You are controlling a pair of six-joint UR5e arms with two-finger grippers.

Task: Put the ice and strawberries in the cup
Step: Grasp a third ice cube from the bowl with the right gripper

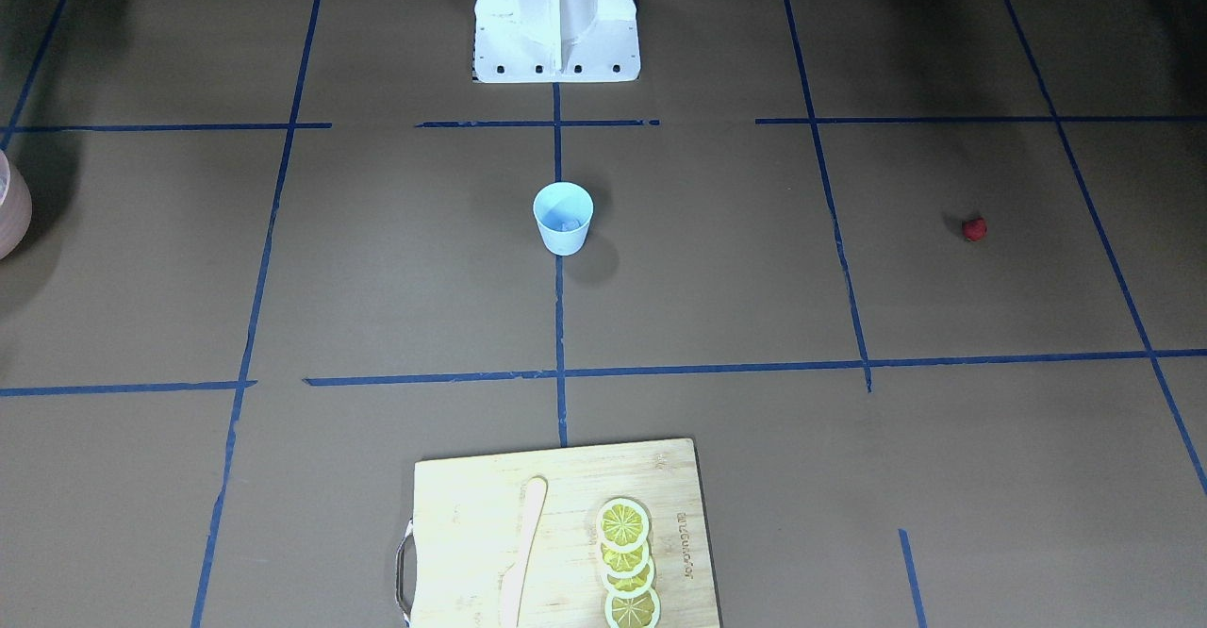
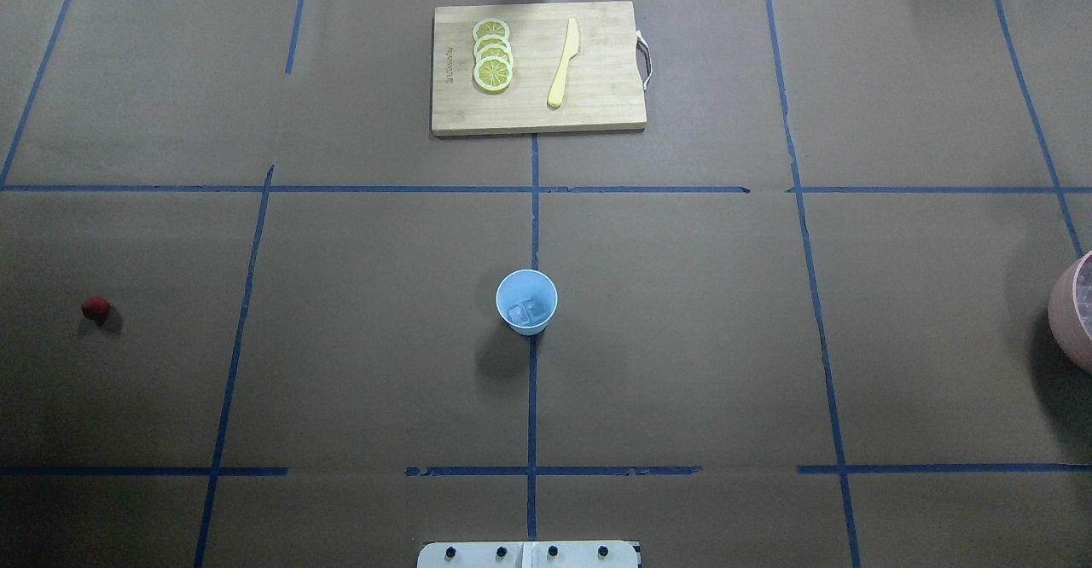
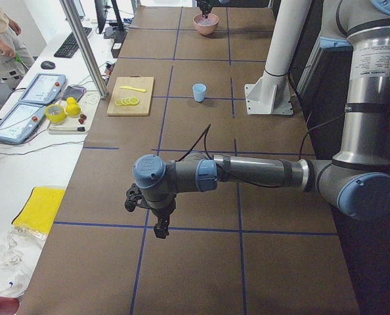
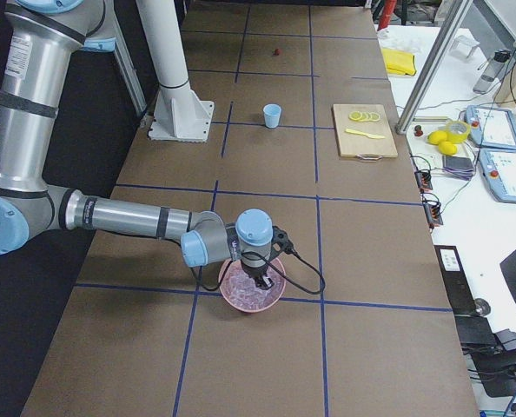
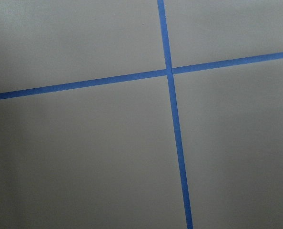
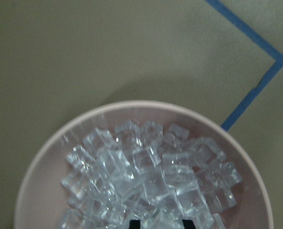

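Over pinkish bowl (image 6: 51,148) at robot's right | right gripper (image 6: 161,223) fingers closed, most likely gripping piled ice (image 6: 146,176) | left gripper (image 3: 161,228) over bare table (image 5: 84,157), opening cannot tell | cup (image 1: 563,232) mid-table, cubes inside; strawberry (image 2: 95,309) well apart on left | risk: slick cube squirts from closed fingers, or two wedge together

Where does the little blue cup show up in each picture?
Front-facing: cup at centre, above the board.
Overhead: cup at centre, below the board.
Left: cup top middle, right of board.
Right: cup top middle, left of board.
Left wrist: not in it.
Right wrist: not in it.
Landmark: the board.
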